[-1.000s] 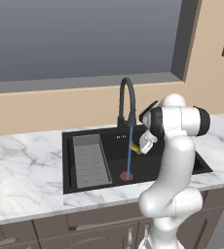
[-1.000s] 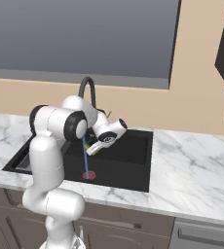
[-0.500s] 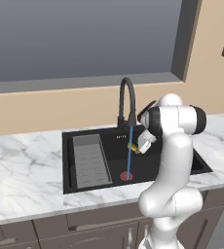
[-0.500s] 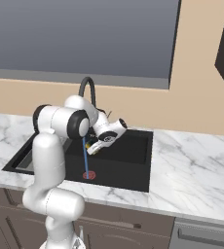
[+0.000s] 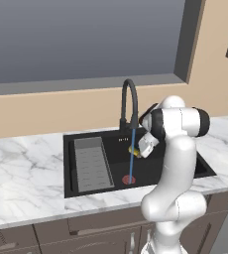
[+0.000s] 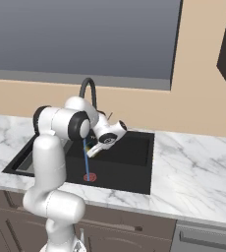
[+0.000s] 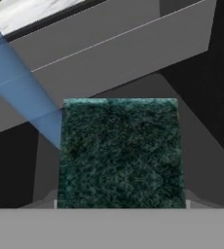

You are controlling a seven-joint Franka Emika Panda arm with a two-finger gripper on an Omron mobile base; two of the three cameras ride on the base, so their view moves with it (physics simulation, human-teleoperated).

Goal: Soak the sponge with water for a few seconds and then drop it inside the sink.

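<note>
Arm bent over the sink [image 5: 205,171], gripper [image 5: 136,151] clamping the sponge [image 7: 121,153] against the water [image 5: 131,158].

The sponge [image 7: 121,153] hides the pincer's tips and much of the sink [image 7: 201,102].

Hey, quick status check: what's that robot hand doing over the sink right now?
Gripper shut on the sponge. Sponge held at the water stream, above the sink basin. Nothing blocking the drop below.
</note>
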